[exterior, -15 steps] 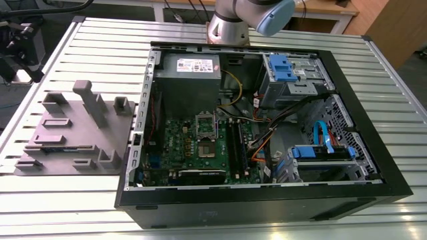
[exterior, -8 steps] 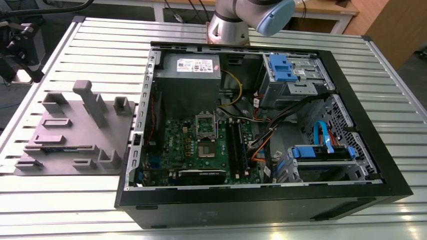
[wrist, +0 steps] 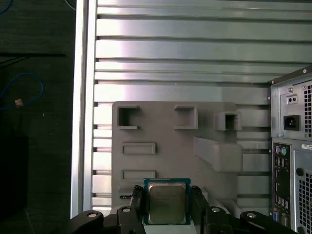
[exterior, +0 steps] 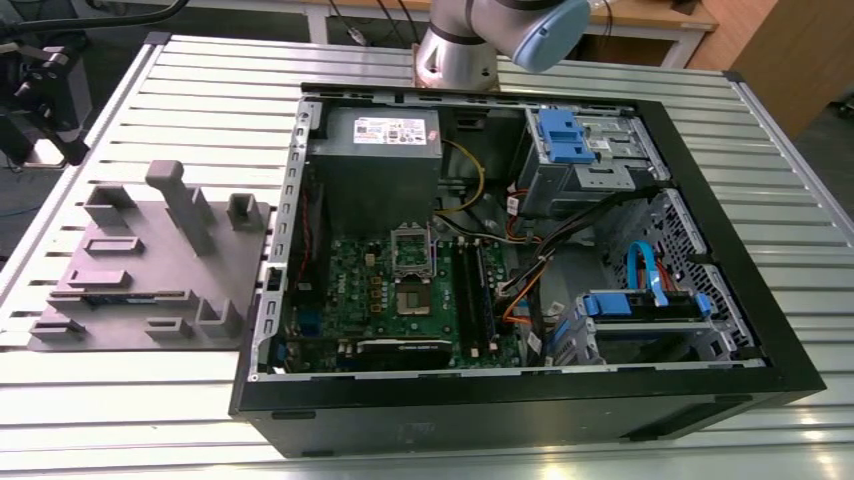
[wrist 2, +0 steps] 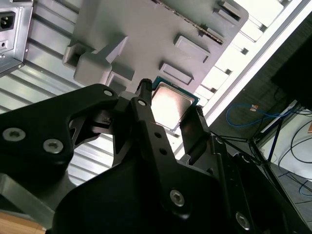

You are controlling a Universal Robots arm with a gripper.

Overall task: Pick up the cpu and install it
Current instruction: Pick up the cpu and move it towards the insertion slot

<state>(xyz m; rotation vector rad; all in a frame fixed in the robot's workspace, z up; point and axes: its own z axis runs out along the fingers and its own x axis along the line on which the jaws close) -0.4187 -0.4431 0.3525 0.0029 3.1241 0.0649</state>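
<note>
Status of work
- The cpu [wrist: 166, 204] is gripped at two opposite edges by the gripper [wrist: 166, 191]. The pincer is narrowed onto the chip, with one dark finger [wrist: 138, 202] pressed against each side. The metal top faces the first wrist view.
- In both wrist views the chip is seen over the grey moulded tray [wrist: 161, 126], apparently raised clear of it and not seated in a recess. The pick-up is judged done.
- The tray is set on the slatted metal table [exterior: 200, 80], at the exterior view's left of the open computer case [exterior: 534, 405] and just beside its wall.
- The case lies on its side with the motherboard [exterior: 400, 300] exposed. The socket [exterior: 404, 300] near the board's middle appears unfilled, and its metal frame [exterior: 410, 243] appears folded back on the far side of it.
- Carrying the chip across to the case and seating it in the socket are judged left to do. By that reckoning roughly half the task is finished.

Counts
- cpu: one, in the grip.
- Gripper: one, with two fingers visible.
- Tray: one, with several raised blocks and recesses; an exact number cannot be told.
- Long dark stick [exterior: 118, 296]: one, lying in a tray slot.
- Case: one. Motherboard: one. Socket: one.
- Arm base [exterior: 461, 50]: one, at the far side of the case.
</note>
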